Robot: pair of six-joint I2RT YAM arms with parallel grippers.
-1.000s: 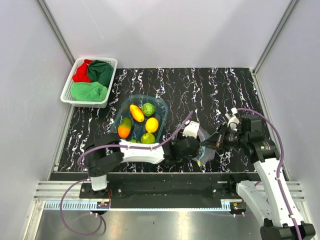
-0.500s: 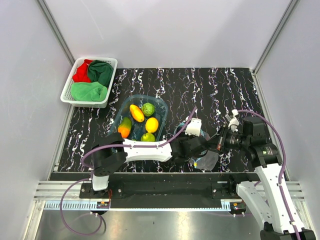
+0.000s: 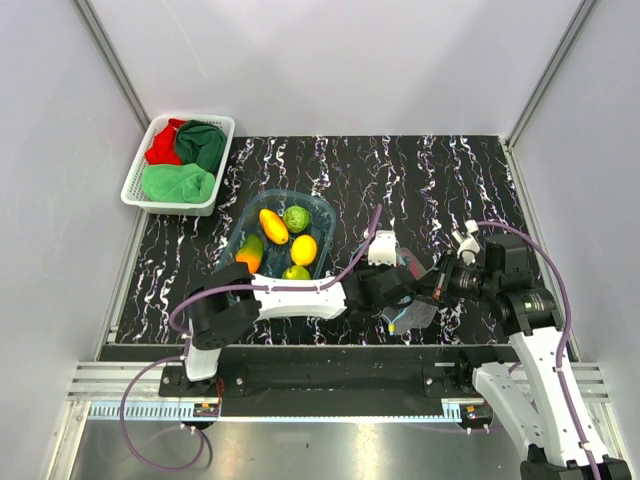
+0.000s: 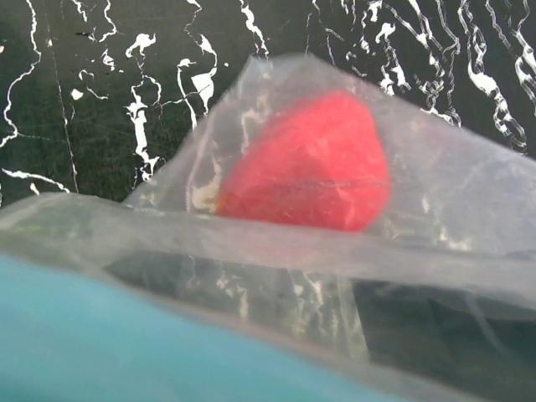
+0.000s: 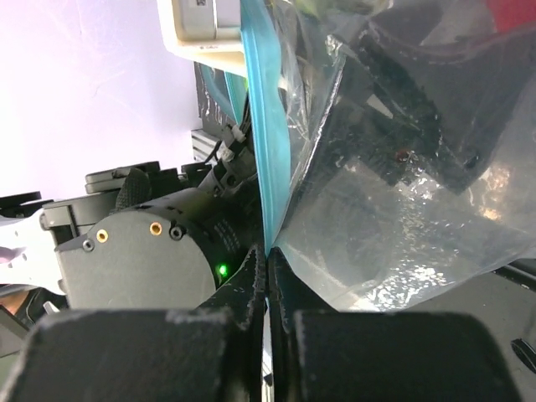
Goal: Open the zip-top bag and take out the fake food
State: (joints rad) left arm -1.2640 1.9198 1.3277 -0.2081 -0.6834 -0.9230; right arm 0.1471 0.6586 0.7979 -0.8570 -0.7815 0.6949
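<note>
right jaws pinch the zip-top bag (image 5: pixel 394 234) at its strip, fake food (image 4: pixel 306 163) inside; left jaws, cannot tell.

Bright, even light falls from above in the overhead view. The walls (image 3: pixel 330 60) look pale and flat, shadows are soft, and the white veins of the black table (image 3: pixel 450 180) read sharply. The left wrist picture is soft only up close: the teal strip (image 4: pixel 100 335) at the bottom is a blur, and the red food (image 4: pixel 310 163) looks hazy through the bag (image 4: pixel 469 193). In the right wrist picture the right gripper (image 5: pixel 266 260) has its dark fingers (image 5: pixel 151 352) out of focus, and white glints sit on the plastic.
</note>
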